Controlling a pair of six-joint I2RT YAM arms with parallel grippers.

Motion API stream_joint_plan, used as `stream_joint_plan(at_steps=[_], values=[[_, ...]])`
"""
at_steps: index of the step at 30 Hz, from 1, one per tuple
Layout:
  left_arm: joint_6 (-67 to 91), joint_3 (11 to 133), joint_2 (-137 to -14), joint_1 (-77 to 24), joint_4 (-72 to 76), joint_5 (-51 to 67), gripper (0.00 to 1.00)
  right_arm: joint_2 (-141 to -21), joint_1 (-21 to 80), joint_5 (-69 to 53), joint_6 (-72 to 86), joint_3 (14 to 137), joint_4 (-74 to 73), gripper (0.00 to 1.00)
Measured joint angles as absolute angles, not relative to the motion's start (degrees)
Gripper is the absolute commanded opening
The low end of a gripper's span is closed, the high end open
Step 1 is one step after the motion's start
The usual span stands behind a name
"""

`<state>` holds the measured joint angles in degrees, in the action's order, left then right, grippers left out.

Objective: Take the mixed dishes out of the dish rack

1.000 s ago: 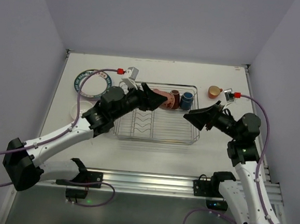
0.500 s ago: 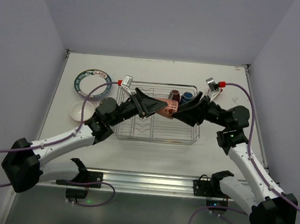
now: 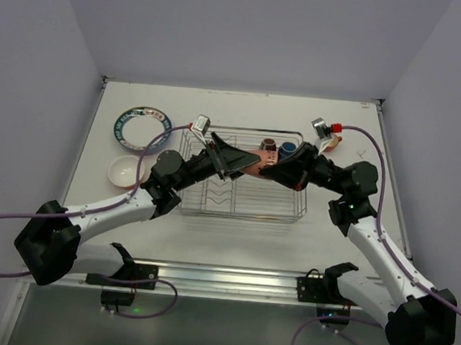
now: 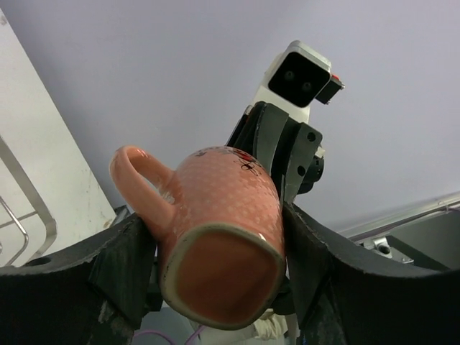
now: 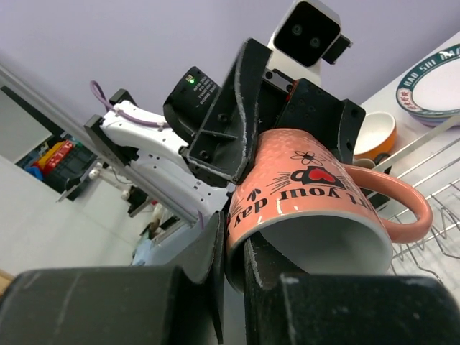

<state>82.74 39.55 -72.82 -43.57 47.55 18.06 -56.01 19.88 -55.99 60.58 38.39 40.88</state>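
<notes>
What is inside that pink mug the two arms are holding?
The pink mug looks empty: a plain pale inner wall, with one finger of the right gripper reaching in over the rim. Its bottom is hidden.

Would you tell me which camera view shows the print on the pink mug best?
The right wrist view: the pink mug fills it side-on, its lettering and heart clear. The left wrist view shows mainly base and handle; the top view, only a small pink sliver.
</notes>
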Motion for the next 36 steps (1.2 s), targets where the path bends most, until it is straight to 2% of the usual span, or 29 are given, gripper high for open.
stream_joint_plan(at_steps=[1, 2, 7, 11, 13, 15, 18, 21, 30, 36], values=[[82.00, 39.79, -72.64, -43.40, 47.05, 18.46, 0.97, -55.42, 19.94, -55.61, 59.72, 38.39, 39.64, 0.00], [80.60, 40.16, -72.38, -43.00, 45.69, 19.11, 1.00, -54.59, 20.12, -54.87, 58.70, 38.41, 38.02, 0.00], [72.16, 45.50, -70.87, -37.01, 31.16, 17.54, 1.00, -49.32, 20.34, -49.39, 48.99, 41.06, 21.58, 0.00], [63.26, 49.54, -67.53, -30.98, 17.82, 13.23, 1.00, -48.86, 19.94, -36.10, 37.45, 49.93, 0.16, 0.00], [58.89, 49.60, -64.58, -29.58, 13.28, 11.70, 1.00, -50.24, 17.96, -28.71, 32.71, 55.02, -9.02, 0.00], [54.11, 50.24, -61.58, -29.39, 8.49, 11.03, 1.00, -52.77, 11.51, -23.07, 29.02, 59.83, -15.92, 0.00], [47.29, 53.04, -59.02, -29.41, 0.95, 10.15, 1.00, -59.57, 0.10, -13.98, 25.61, 66.78, -23.51, 0.00], [40.25, 57.12, -58.15, -29.39, -6.81, 9.65, 1.00, -72.49, -6.04, -3.95, 23.31, 76.27, -30.22, 0.00], [25.12, 59.92, -50.50, -29.39, -25.34, 13.34, 1.00, -107.87, -10.22, 5.67, 20.29, 100.05, -41.21, 0.00], [20.43, 57.76, -43.09, -29.39, -28.08, 13.54, 1.00, -124.36, -10.55, 8.12, 18.76, 116.62, -50.02, 0.00]])
